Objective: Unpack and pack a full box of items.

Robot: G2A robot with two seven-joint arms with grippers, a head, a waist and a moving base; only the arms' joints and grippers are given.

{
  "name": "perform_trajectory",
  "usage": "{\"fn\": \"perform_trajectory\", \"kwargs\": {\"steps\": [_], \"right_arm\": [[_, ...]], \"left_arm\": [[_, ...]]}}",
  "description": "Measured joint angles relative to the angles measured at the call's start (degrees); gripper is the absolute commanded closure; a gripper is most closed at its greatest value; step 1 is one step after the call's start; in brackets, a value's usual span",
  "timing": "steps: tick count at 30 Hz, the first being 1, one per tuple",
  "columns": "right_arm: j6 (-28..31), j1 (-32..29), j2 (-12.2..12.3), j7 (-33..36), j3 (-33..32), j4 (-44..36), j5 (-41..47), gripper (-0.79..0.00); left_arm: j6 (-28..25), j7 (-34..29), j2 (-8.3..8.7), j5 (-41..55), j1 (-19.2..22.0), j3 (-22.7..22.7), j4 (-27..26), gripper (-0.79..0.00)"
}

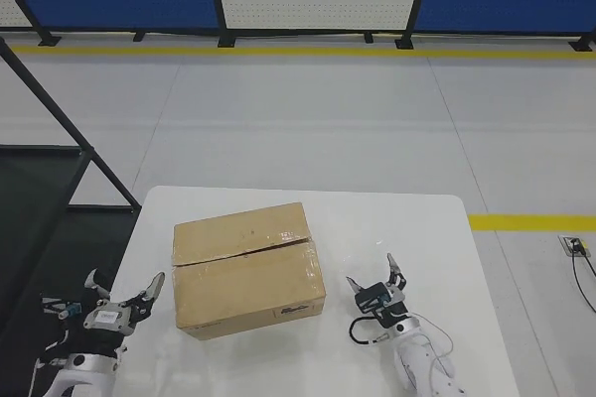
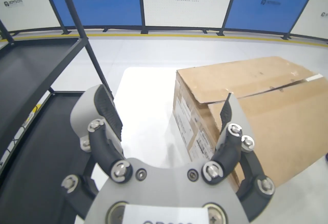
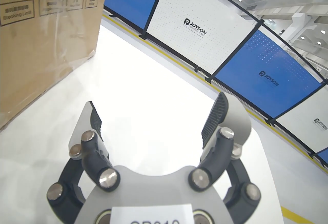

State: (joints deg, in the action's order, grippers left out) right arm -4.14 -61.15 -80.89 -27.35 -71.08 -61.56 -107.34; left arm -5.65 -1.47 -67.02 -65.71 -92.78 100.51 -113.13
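A closed cardboard box [image 1: 246,270] stood on the white table [image 1: 417,228], roughly at its middle and turned slightly askew to the table's edges. Both top flaps were folded down and met along a seam across the lid, with a narrow dark gap visible along part of it. Clear tape showed on the right end of the box. The left wrist view showed printed labels on the box's end face, and the right wrist view showed a row of handling symbols under clear film on the opposite end. The left gripper [image 1: 125,281] hung at the table's front left corner, just beside the box but not touching it. Its fingers were spread wide with nothing between them. The right gripper [image 1: 371,272] was over the table to the right of the box, near its front corner and apart from it. Its fingers were likewise spread and held nothing. A black metal rack [image 1: 20,228] stood off the table's left side. Blue and white fence panels [image 1: 119,12] closed off the far end of the floor. A yellow floor line [image 1: 536,222] ran out from behind the table to the right.
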Motion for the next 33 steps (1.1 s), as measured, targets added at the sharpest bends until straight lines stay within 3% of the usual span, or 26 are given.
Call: {"fn": "perform_trajectory", "kwargs": {"steps": [6, 14, 25, 33], "right_arm": [[-0.2, 1.1, -0.5, 0.4, 2.2, 1.3, -0.4, -0.785], [-7.8, 3.6, -2.0, 2.2, 6.1, 4.6, -1.8, -0.785], [-10.6, 9.0, -3.6, 4.5, 9.4, 8.7, -2.5, -0.785], [-11.4, 11.9, -4.7, 0.3, 8.4, 12.3, 5.0, -0.785]], "left_arm": [[0.3, -3.4, -0.05, -3.1, 4.6, -3.5, 2.3, -0.785], [1.1, -6.9, -0.18, -3.5, 9.9, -5.5, 5.7, -0.785], [1.1, -6.4, -0.24, -2.3, 9.2, -4.2, 5.8, -0.785], [0.4, -5.2, -0.27, -0.9, 7.8, -2.7, 5.9, -0.785]]}}
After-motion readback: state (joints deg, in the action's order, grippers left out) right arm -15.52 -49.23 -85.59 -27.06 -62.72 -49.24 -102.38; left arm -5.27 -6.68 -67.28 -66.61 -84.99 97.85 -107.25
